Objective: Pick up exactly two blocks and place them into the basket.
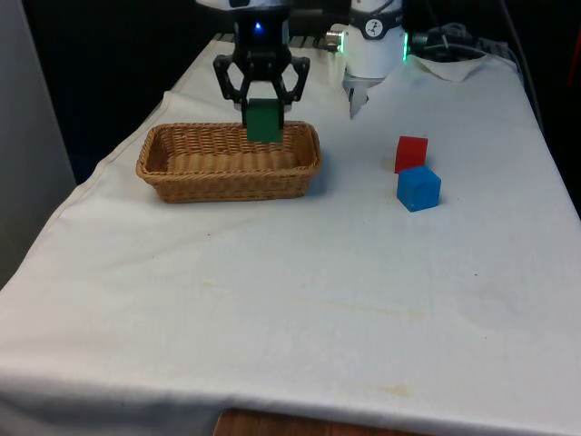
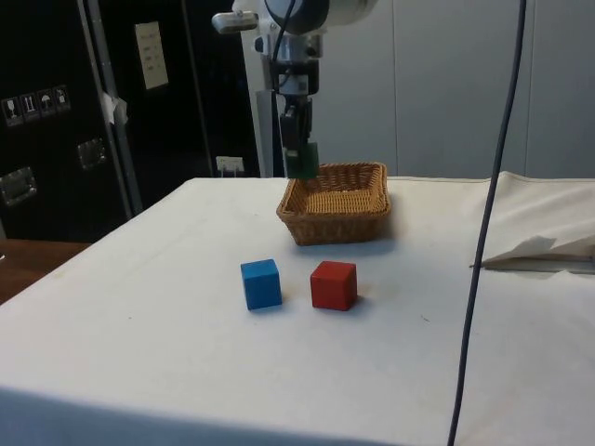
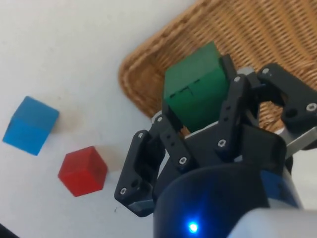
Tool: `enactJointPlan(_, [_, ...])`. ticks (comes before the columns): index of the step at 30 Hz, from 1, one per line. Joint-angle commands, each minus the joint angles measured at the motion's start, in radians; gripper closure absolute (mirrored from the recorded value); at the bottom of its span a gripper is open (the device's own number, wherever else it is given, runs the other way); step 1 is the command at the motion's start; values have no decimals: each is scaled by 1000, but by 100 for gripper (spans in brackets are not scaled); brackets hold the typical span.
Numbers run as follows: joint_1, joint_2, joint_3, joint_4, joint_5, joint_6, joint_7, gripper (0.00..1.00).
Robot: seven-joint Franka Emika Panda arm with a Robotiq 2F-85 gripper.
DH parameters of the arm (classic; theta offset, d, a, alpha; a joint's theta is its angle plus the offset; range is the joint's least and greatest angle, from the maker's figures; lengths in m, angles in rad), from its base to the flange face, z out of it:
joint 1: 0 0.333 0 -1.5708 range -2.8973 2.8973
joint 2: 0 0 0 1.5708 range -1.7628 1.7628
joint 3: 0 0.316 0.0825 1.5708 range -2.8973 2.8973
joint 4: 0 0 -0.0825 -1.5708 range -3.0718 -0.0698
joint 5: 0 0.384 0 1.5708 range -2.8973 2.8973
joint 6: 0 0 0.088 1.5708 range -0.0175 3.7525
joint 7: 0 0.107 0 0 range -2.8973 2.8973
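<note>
A white cloth (image 1: pixel 300 300) covers the bench, lying mostly flat with soft creases and a few faint yellowish stains toward the near edge in the front view. At the near edge of that view a strip of brown wood shows under the cloth's hem. In the side view the cloth bunches into a raised fold (image 2: pixel 544 243) at about 3 o'clock of the basket, and a dark cable (image 2: pixel 493 186) hangs down in front of that fold.

The tool (image 1: pixel 262 113) hangs above the wicker basket (image 1: pixel 182 173), its fingers clamped on a green block (image 1: pixel 264 121), which is held in the air over the basket's end nearer the other blocks. In the wrist view the green block (image 3: pixel 195 91) sits between the black fingers (image 3: pixel 230 106) with the basket's woven rim (image 3: pixel 143 74) below it.

Two more blocks rest on the cloth, well apart from the basket: in the front view, a red block (image 1: pixel 410 153) at roughly 3 o'clock of the basket, and a blue block (image 1: pixel 418 188) just beside it at about 5 o'clock of the red one, the two a little over half a block's width apart.

Behind the bench in the side view stand dark cabinets (image 2: pixel 56 111) with small labels, and a pale wall panel (image 2: pixel 446 84) rises beyond the basket.
</note>
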Motion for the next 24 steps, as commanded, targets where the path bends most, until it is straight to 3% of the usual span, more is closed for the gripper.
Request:
enactJointPlan(1, [-5,-9,-3,-12,1,16,-12,99])
enactJointPlan(8, [-14,8,-25,-44,31,65,-86,99])
enactJointPlan(9, [-4,9,-34,-38,11,47,-62,99])
enactJointPlan(10, [-15,13,-27,-48,38,72,-97,99])
enactJointPlan(19, [-27,81,-44,-47,111,109,-197,99])
enactJointPlan(20, [-14,80,-58,-48,94,100,-178,99])
enactJointPlan(21, [-29,89,-46,-45,119,111,-209,99])
enactJointPlan(24, [-32,126,-53,-37,158,122,-254,99])
